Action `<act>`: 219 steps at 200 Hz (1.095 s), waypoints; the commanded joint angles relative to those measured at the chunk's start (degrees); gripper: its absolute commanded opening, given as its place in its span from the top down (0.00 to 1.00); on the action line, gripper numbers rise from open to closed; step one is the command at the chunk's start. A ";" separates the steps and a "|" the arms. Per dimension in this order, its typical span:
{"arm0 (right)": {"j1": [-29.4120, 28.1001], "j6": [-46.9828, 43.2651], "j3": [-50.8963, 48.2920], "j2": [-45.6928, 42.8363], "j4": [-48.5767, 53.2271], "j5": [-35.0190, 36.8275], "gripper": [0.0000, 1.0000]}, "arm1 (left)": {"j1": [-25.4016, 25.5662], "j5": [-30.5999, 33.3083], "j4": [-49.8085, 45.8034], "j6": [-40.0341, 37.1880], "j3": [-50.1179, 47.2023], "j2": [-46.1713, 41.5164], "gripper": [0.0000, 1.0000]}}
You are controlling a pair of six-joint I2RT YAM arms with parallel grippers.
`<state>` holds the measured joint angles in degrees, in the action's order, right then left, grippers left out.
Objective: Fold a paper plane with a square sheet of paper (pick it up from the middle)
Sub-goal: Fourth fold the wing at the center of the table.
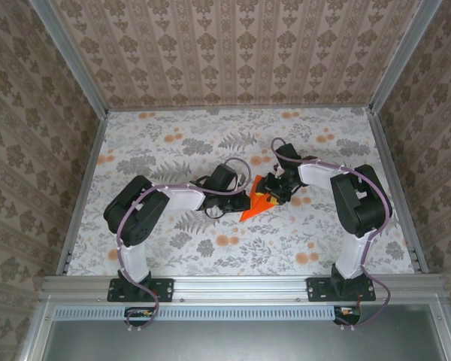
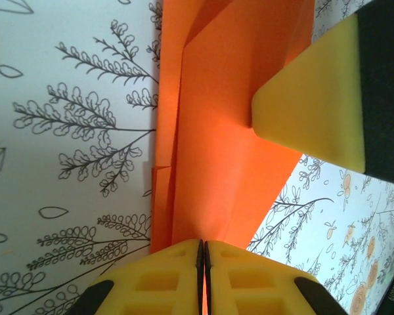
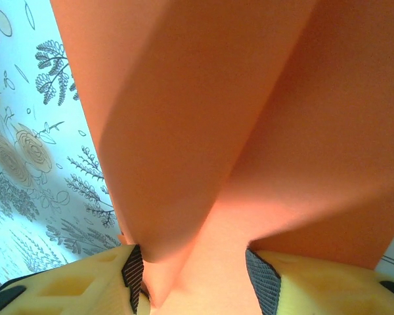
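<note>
Orange paper (image 1: 255, 209) partly hidden beneath right gripper (image 1: 276, 193).

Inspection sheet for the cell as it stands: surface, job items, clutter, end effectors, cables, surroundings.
surface: floral tablecloth, lying flat.
job's things: orange paper, creased into a pointed wedge, mid-table between the arms.
clutter: nothing seen.
end effectors: left end effector shut on the paper's edge; right end effector with jaws apart, astride a raised fold.
cables: cables run along both arms and loop at the wrists.
surroundings: patterned walls, metal frame.
</note>
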<state>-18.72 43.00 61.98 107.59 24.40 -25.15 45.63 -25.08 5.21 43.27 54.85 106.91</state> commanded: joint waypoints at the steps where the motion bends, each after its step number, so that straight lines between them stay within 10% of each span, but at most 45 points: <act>1: -0.48 -1.39 -4.28 9.12 5.45 12.84 0.44 | -0.45 1.17 -2.61 -0.86 1.31 0.75 0.88; 219: -1.54 0.33 -1.95 13.75 8.64 15.21 0.48 | 0.03 0.45 1.42 -2.12 0.11 -5.01 0.85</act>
<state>-19.40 43.46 65.91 110.26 29.63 -23.81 45.32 -23.38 4.43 42.37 55.18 103.72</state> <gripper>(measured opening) 0.514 0.149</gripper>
